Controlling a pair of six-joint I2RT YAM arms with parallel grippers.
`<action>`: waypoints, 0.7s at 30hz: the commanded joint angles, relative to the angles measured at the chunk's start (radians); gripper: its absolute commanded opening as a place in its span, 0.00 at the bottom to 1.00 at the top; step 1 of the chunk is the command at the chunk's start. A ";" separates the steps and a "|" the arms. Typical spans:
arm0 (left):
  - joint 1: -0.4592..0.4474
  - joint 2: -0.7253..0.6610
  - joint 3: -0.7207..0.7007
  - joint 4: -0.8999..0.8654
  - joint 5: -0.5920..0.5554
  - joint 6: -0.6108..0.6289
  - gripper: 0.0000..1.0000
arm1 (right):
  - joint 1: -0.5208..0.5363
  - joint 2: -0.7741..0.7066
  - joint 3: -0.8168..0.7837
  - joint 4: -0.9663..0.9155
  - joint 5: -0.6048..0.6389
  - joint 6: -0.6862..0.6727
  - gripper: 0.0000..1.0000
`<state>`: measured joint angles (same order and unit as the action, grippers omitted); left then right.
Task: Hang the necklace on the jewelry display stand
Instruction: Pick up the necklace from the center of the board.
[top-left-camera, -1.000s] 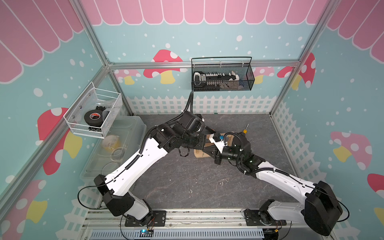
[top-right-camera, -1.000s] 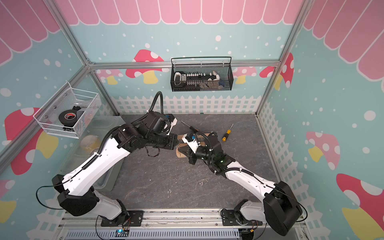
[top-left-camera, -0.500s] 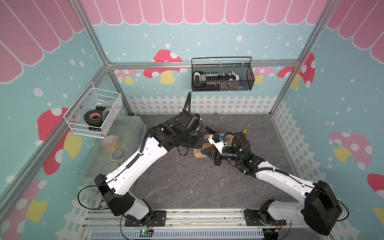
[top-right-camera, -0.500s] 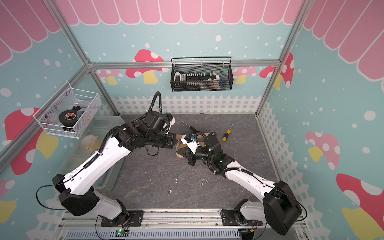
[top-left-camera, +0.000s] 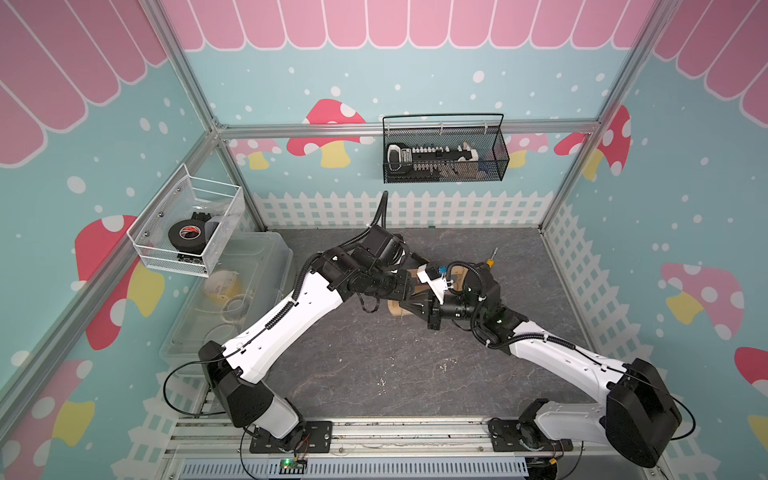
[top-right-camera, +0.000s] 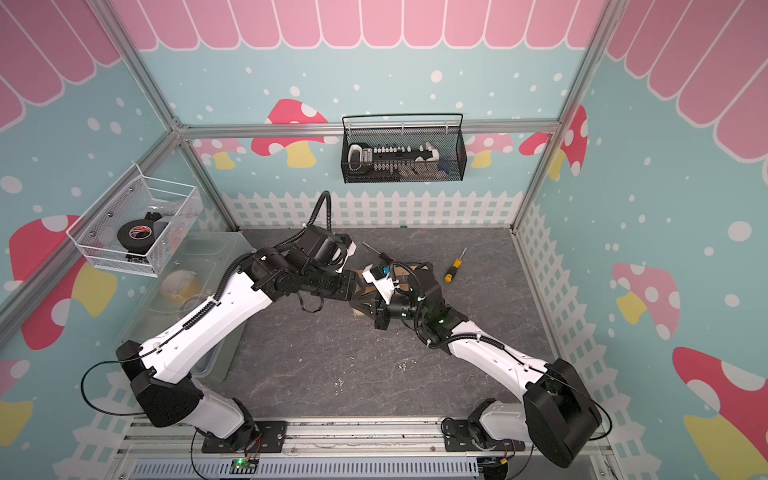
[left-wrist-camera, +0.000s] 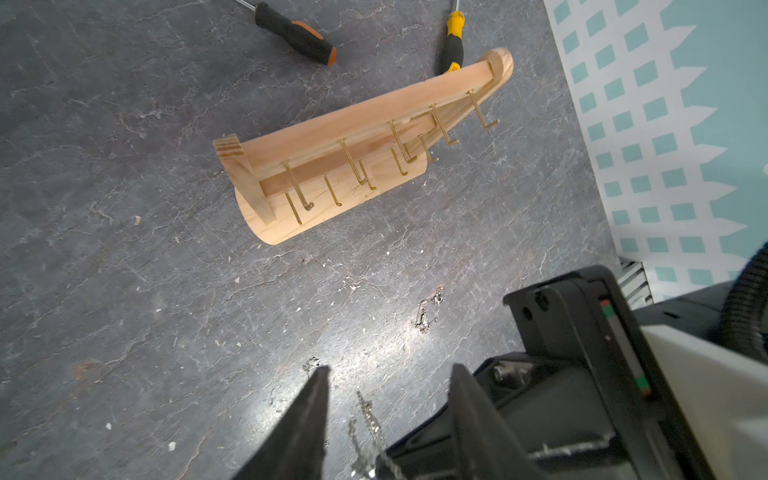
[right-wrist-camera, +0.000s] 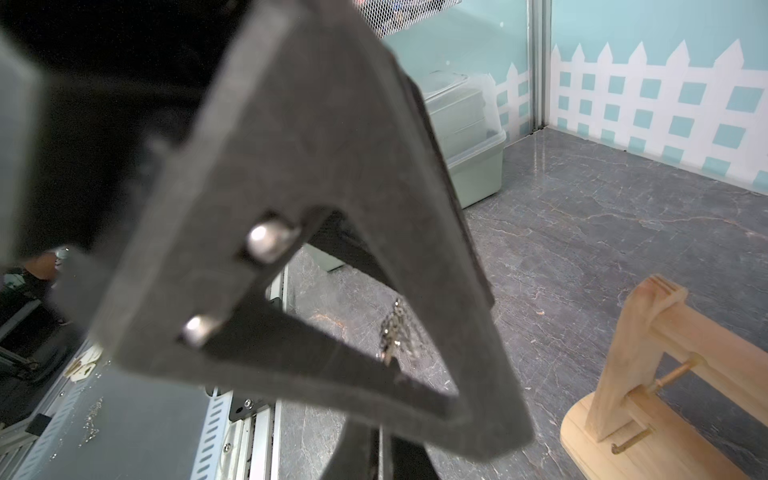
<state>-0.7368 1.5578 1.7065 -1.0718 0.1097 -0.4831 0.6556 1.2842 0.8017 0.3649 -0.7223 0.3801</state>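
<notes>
The necklace (left-wrist-camera: 368, 415), a thin silver chain, dangles in the gap between my left gripper's (left-wrist-camera: 388, 370) open fingers without touching them. Its upper end runs into the tip of my right gripper (right-wrist-camera: 376, 453), which is shut on it. In the right wrist view the necklace (right-wrist-camera: 392, 328) shows through a left finger (right-wrist-camera: 332, 174) that blocks most of that view. The jewelry display stand (left-wrist-camera: 332, 137), light wood with gold pegs, stands on the dark floor a short way beyond both grippers. In both top views the arms cover most of the stand (top-left-camera: 395, 309), and the grippers meet above it.
A black-and-orange screwdriver (left-wrist-camera: 295, 33) and a yellow-and-black screwdriver (left-wrist-camera: 453, 41) lie behind the stand. A clear plastic bin (top-left-camera: 249, 291) sits at the left wall. A white wire basket (top-left-camera: 187, 228) and a black wire basket (top-left-camera: 444, 153) hang on the walls. Small debris (top-left-camera: 442, 365) dots the floor.
My left gripper has opened and let go of the necklace. The right gripper stays shut on it. The left gripper has moved slightly down over the stand.
</notes>
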 joint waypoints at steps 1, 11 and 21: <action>0.021 -0.028 -0.007 0.008 -0.005 0.021 0.57 | 0.006 0.016 0.033 0.035 -0.035 0.055 0.00; 0.148 -0.044 -0.028 0.043 -0.034 0.029 0.69 | 0.006 0.032 0.030 0.064 -0.052 0.124 0.00; 0.181 -0.094 -0.125 0.129 -0.122 -0.018 0.67 | -0.026 0.044 0.029 0.048 -0.008 0.178 0.00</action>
<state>-0.5568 1.5257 1.6295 -0.9924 0.0334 -0.4755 0.6464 1.3178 0.8093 0.3973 -0.7486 0.5247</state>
